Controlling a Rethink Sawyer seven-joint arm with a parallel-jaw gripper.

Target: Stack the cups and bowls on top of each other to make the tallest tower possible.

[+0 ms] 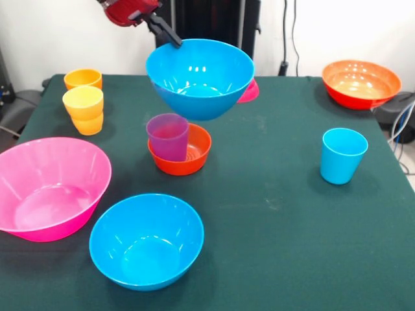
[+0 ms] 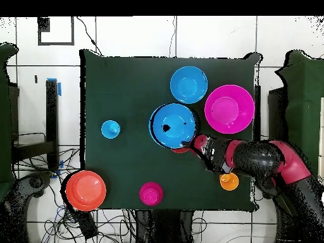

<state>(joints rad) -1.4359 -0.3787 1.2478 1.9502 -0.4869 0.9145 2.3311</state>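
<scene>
Two blue bowls show up. One blue bowl (image 1: 200, 78) hangs in the air above the table, and the gripper (image 1: 174, 40) pinches its far left rim and holds it up. It floats just over a small orange-red bowl (image 1: 188, 157) that sits near the middle of the table. A purple cup (image 1: 168, 136) stands inside that orange-red bowl, leaning toward its left side. The other blue bowl (image 1: 146, 241) sits at the near edge and has nothing in it.

A big pink bowl (image 1: 48, 188) rests at the near left, touching nothing, and it looks empty. At the far left, a yellow-orange cup (image 1: 83, 102) sits stacked in another cup whose bottom shows under it. An orange cup (image 1: 83, 78) stands just behind them. A small magenta bowl (image 1: 249, 92) peeks out behind the lifted blue bowl, so most of it is hidden. A wide orange bowl (image 1: 360, 83) sits at the far right corner, empty. A light blue cup (image 1: 342, 154) stands by itself on the right, well apart from the rest.

The table (image 1: 272, 214) has a dark green cloth on it. Behind it is a white wall with black cables hanging down. From above, the floor has white tiles with dark lines, and a tangle of cables (image 2: 101, 218) lies by the table edge close to the wide orange bowl. The red and black arm (image 2: 266, 159) reaches in from the side by the pink bowl.
</scene>
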